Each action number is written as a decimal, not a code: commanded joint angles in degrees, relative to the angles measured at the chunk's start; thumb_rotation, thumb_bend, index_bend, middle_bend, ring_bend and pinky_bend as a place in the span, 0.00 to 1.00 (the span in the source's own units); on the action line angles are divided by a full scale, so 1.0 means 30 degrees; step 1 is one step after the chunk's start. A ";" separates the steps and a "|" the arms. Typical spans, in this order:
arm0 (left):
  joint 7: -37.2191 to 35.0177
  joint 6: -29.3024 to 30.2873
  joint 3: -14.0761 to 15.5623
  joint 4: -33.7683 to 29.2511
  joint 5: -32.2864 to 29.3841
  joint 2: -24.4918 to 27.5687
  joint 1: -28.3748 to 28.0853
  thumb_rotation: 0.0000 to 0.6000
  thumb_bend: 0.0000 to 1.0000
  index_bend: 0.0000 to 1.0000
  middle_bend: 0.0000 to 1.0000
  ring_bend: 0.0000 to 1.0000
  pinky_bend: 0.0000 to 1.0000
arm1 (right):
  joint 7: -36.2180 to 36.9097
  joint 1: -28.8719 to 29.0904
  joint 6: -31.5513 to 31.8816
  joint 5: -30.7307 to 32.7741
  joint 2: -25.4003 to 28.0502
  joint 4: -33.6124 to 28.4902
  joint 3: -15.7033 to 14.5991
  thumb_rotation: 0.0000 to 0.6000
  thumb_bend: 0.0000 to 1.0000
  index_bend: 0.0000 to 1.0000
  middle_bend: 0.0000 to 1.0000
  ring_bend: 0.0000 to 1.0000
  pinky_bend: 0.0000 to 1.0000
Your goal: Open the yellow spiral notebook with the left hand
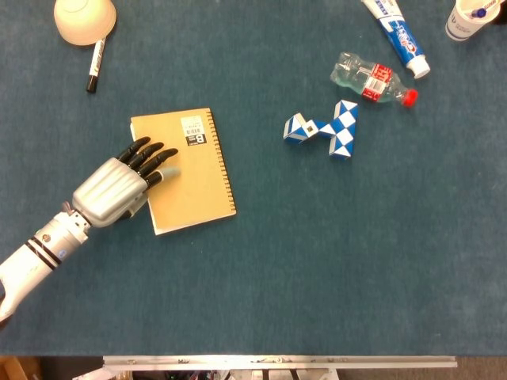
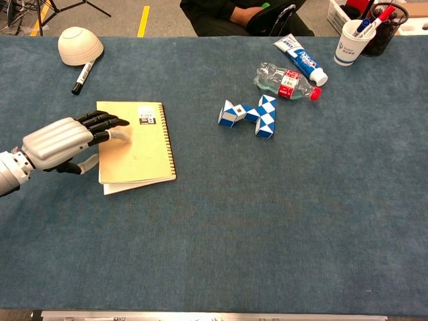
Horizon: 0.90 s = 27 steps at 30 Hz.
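Your left hand [image 1: 119,188] is at the left edge of the yellow spiral notebook [image 1: 188,174], fingers [image 2: 107,122] stretched out together over the cover and holding it by that edge. The notebook is slightly open, its spiral edge facing away from your hand, and sits toward the table's [image 1: 261,277] left side. Open cloth runs right of the spiral toward the blue-and-white snake puzzle [image 1: 326,129]. A marker [image 1: 95,65] lies toward the far left corner.

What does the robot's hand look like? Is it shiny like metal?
Yes. The left hand has a smooth, ribbed silver-grey back, like shiny metal, and black fingers, one with a pale grey tip. Behind it, the pale wrist and forearm carry thin dark rings. No cables or sleeves show. The right hand is not visible.
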 commanded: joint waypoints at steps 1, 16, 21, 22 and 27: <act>0.0288 -0.0120 -0.0327 -0.0840 -0.0352 0.0250 -0.0059 1.00 0.63 0.30 0.05 0.01 0.00 | 0.0051 0.0011 0.0025 -0.0040 -0.0015 0.0031 0.0019 1.00 0.35 0.09 0.10 0.00 0.00; 0.2309 -0.0323 -0.0910 -0.4356 -0.1376 0.2474 0.0282 1.00 0.65 0.62 0.13 0.01 0.00 | 0.0448 0.0212 -0.0127 -0.0115 -0.0249 0.0395 0.0133 1.00 0.35 0.09 0.10 0.00 0.00; 0.3250 0.0236 -0.0652 -0.4642 -0.1414 0.3872 0.0908 1.00 0.65 0.63 0.13 0.01 0.00 | 0.0423 0.0337 -0.0260 -0.0208 -0.0328 0.0400 0.0129 1.00 0.35 0.09 0.10 0.00 0.00; 0.3479 0.0350 -0.0577 -0.4726 -0.1428 0.4267 0.1066 1.00 0.65 0.63 0.13 0.01 0.00 | 0.0427 0.0360 -0.0294 -0.0217 -0.0352 0.0406 0.0122 1.00 0.35 0.09 0.10 0.00 0.00; 0.5197 0.1162 -0.0541 -0.4976 -0.1336 0.5695 0.1646 1.00 0.65 0.63 0.13 0.01 0.00 | 0.0456 0.0376 -0.0278 -0.0312 -0.0438 0.0442 0.0077 1.00 0.35 0.09 0.10 0.00 0.00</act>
